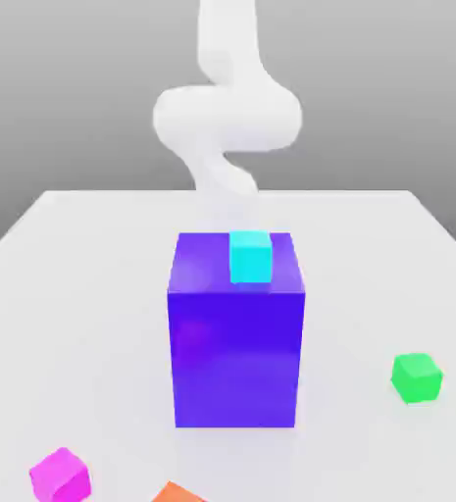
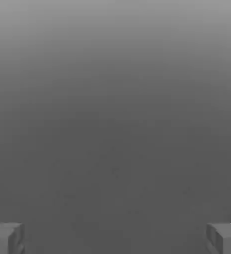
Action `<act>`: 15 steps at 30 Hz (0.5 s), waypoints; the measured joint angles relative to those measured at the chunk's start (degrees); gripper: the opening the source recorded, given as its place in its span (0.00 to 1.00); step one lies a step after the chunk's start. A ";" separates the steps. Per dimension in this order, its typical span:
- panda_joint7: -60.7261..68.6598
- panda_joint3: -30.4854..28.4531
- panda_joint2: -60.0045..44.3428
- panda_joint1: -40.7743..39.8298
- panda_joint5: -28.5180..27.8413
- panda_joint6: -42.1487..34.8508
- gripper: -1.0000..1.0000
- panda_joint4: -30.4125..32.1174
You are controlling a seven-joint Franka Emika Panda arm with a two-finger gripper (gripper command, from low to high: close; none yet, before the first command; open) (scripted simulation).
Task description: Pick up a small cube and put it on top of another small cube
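The small magenta-pink cube [image 1: 61, 475] lies on the white table near the front edge, at the exterior view's left. A cyan small cube [image 1: 250, 256] rests on top of the big purple-blue block [image 1: 236, 338] in the middle. A green small cube [image 1: 416, 376] sits on the table at the exterior view's right. My white arm [image 1: 227, 113] rises behind the block, far from the magenta cube. In the hand view my gripper [image 2: 115, 240] is open, its grey fingertips [image 2: 5, 238] wide apart with nothing between them, facing a plain grey background.
An orange object [image 1: 177, 493] pokes in at the front edge, right of the magenta cube. The tall purple-blue block stands between the arm and the front cubes. The table [image 1: 75, 294] stretches out on both sides of the block.
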State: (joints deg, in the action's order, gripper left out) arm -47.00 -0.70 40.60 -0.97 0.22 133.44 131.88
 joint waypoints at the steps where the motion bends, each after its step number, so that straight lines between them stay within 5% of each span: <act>1: -0.49 -0.30 -2.26 -0.42 0.11 0.72 0.50 0.04; 15: -6.40 -4.95 -31.49 -5.42 2.14 10.02 0.50 0.60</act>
State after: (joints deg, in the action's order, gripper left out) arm -53.40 -5.64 9.11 -6.39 2.37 143.46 132.48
